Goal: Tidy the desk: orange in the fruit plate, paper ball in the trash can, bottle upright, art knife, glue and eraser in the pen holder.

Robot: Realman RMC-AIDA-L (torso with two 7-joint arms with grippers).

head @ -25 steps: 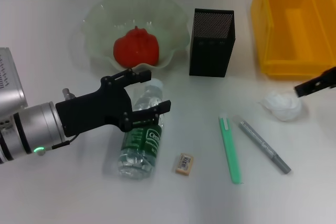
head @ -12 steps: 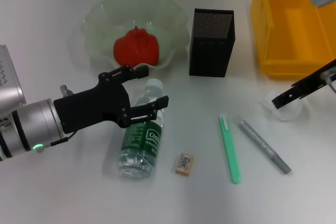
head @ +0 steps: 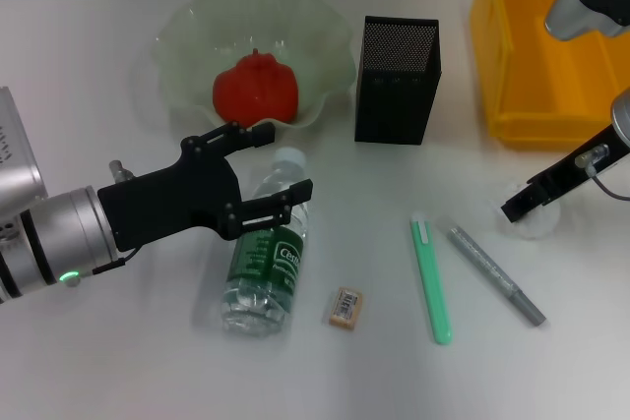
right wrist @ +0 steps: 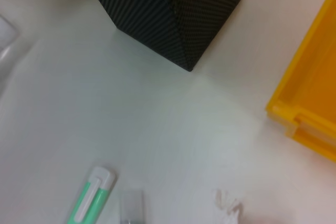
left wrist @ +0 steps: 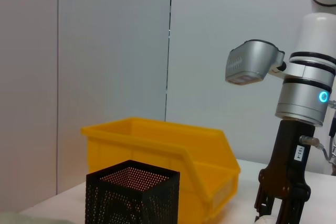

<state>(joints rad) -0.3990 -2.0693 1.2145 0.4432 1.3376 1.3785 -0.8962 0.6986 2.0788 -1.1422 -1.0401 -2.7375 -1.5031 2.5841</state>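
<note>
Right gripper (head: 520,206) sits down on the paper ball (head: 536,223), covering most of it; its jaws are closing but still mostly open. Left gripper (head: 279,169) hovers spread wide over the cap end of the lying bottle (head: 264,268), its neck showing between the fingers. One orange (head: 255,87) is in the fruit plate (head: 187,31). One pen holder (head: 396,81), one trash can (head: 551,46) cut off at the frame edge. On the desk (head: 98,361): one eraser (head: 345,307), one green art knife (head: 430,280), one grey glue stick (head: 495,272).
</note>
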